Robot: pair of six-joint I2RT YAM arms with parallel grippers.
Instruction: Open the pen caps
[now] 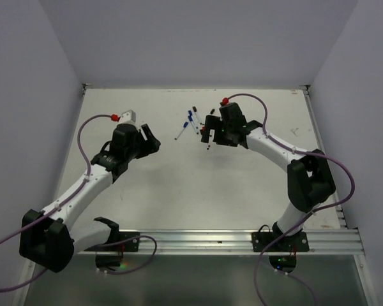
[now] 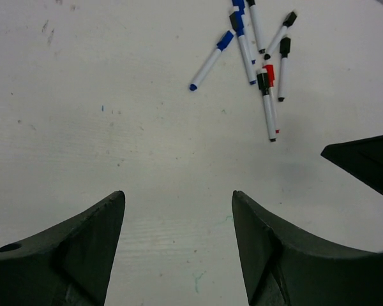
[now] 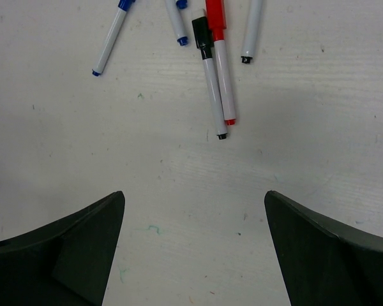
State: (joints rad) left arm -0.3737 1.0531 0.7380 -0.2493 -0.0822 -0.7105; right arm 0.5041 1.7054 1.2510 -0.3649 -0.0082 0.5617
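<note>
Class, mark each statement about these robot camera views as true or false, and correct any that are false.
1. The left claw and the right claw are both open and hold nothing. True.
2. A red-capped pen lies right beside a black-capped pen. True.
3. The red cap is off its pen. False: the red cap sits on its barrel.
4. The pens stand upright in a cup. False: they all lie flat on the table.
</note>
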